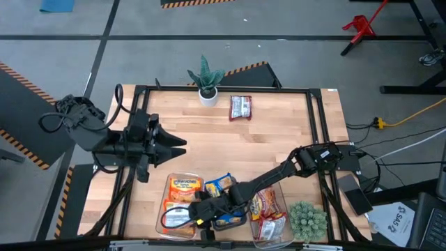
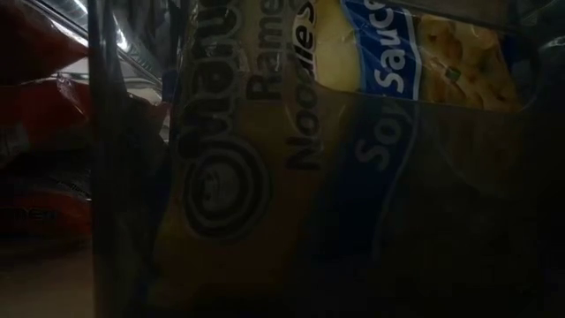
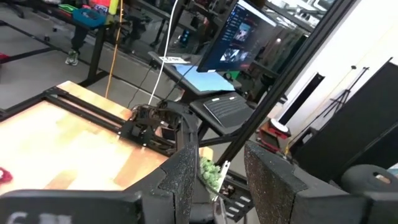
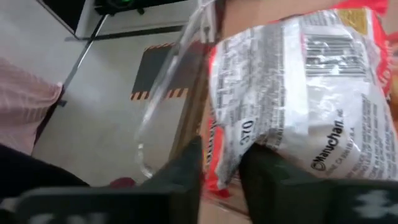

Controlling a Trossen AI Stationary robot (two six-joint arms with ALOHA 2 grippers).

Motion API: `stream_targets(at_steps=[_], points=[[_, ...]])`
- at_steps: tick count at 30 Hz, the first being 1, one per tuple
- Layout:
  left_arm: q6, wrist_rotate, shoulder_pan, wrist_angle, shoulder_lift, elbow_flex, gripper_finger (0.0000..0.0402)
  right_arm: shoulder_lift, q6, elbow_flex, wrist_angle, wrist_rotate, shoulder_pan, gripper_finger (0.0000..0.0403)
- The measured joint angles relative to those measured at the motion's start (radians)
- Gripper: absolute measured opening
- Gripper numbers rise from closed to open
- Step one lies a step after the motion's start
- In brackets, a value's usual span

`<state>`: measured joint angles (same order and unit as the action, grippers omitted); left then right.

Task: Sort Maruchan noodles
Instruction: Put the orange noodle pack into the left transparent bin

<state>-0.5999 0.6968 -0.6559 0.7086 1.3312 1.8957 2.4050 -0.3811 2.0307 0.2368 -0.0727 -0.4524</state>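
At the high view's lower centre, your right gripper (image 1: 203,209) was placing an orange packet (image 1: 175,217); whether its jaws were opening was unclear. Next, withdraw upward.

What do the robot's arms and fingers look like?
Both arms are dark, nearly black, built from chunky jointed pieces. The left arm has looping black cables near its base. The right arm is long and thin. Each ends in two flat fingers with rough, grainy black surfaces.
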Motion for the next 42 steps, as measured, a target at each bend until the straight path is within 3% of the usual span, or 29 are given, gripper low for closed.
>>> stream_targets(at_steps=[5,8,12,16,21,25,32,37,42], points=[[-0.001,0.001,0.0,0.033,0.0,0.0,0.0129,0.001,0.09,0.078,0.095,0.003,0.0,0.017],[-0.014,0.002,0.0,0.066,0.0,0.0,0.0129,0.001,0.171,0.175,0.232,0.057,-0.009,0.0194],[-0.105,0.031,-0.001,0.207,0.0,0.0,0.0129,0.0,0.313,0.326,0.49,0.195,-0.025,0.0194],[-0.274,0.078,-0.031,0.361,-0.002,-0.025,0.0129,-0.076,0.328,0.299,0.608,0.25,-0.033,0.0185],[-0.508,0.086,-0.103,0.415,0.001,-0.197,0.0129,-0.176,0.281,0.302,0.854,0.32,-0.065,0.0177],[-0.699,0.09,-0.201,0.27,0.008,-0.398,0.0128,-0.251,0.19,0.303,1.038,0.374,-0.108,0.0171],[-0.787,0.106,-0.285,-0.145,0.101,-0.698,0.0128,-0.348,-0.031,0.303,1.239,0.544,-0.176,0.017],[-0.927,0.077,-0.286,-0.183,0.207,-0.771,0.0128,-0.356,-0.132,0.302,1.286,0.622,-0.192,0.017],[-0.939,-0.081,-0.286,-0.194,0.317,-0.771,0.0128,-0.355,-0.15,0.293,1.294,0.629,-0.195,0.017]])
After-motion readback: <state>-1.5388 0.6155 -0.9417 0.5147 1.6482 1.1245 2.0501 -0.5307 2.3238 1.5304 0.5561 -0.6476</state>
